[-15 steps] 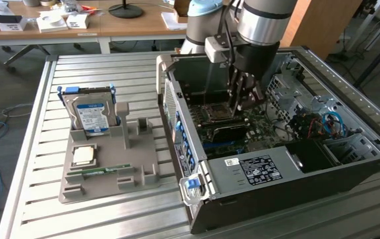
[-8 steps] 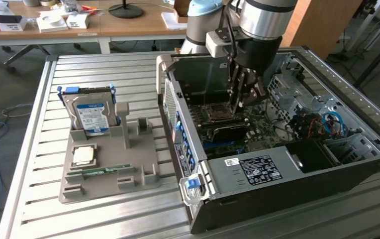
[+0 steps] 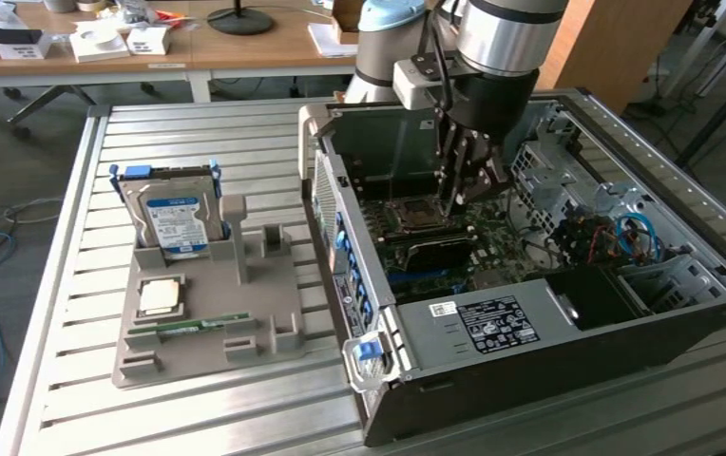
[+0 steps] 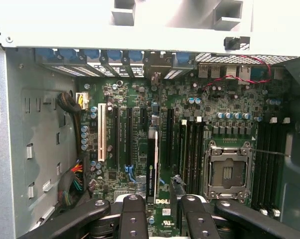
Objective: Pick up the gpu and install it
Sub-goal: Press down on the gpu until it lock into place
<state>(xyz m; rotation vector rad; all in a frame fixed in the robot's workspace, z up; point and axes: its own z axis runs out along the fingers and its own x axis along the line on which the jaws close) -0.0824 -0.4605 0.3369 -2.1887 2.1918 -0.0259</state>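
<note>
a: where's the gpu (image 4: 155, 164) right now?

b: inside the open computer case (image 3: 617, 342). in the wrist view it stands on edge, a thin black card over the motherboard (image 4: 190, 114), lined up with the long expansion slots. the gripper (image 4: 160, 219) isn't holding it; the two inner fingers (image 4: 133, 219) are part open. in the exterior view the gripper (image 3: 465, 195) reaches down into the case, just above the board near the cpu socket (image 3: 416, 214).

a: so is it seated?

b: i can't tell. its lower edge looks close to a slot, but whether the contacts are in isn't clear.

a: what could go wrong from here?

b: i'd guess misalignment first. if the card's edge sits slightly beside the slot, pressing down could bend it or scrape the board. the neighbouring black slots look alike, so it could land in the wrong one. the card is thin, so if held at one end it could also tilt in the grip. and the bracket end has to meet the rear opening of the case, or it'll jam.

a: anything else stored around?

b: the grey parts tray (image 3: 199, 313) on the slatted table (image 3: 71, 285). its upright holder has the blue-labelled hard drive (image 3: 173, 218) standing in it, a flat recess holds a square cpu chip (image 3: 161, 296), and a narrow groove holds the green memory stick (image 3: 192, 328). one upright holder beside the drive stands empty.
</note>
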